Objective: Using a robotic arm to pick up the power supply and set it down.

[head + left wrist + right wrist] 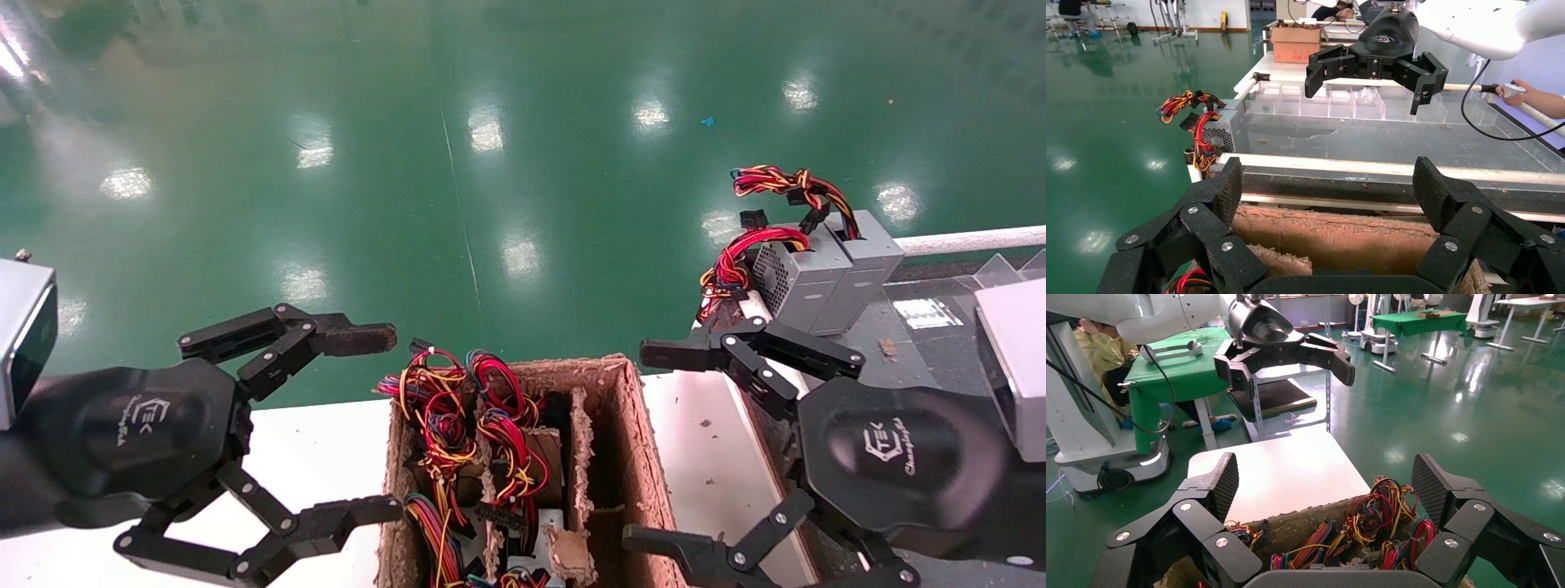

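The power supply [868,249], a small grey metal box, stands at the far end of the dark belt at the right, and its red, yellow, orange and black wire bundle [786,184] arches above it. A like grey box [791,282] with a mesh face and red wires stands against it. My right gripper [645,445] hovers open and empty, nearer than both boxes. My left gripper [365,425] hangs open and empty to the left of the cardboard box [633,408]. In the left wrist view the left gripper [1329,182] spans that box's wall, with the wire bundle [1184,103] beyond. The right gripper [1327,479] looks over more wires.
The cardboard box [1291,523] is split by dividers and full of coloured wire bundles [445,425]. It sits by a white table [310,441]. The dark belt [915,343] carries clear plastic trays [1352,104]. A person's hand [1529,98] rests on its far rail. Green floor lies beyond.
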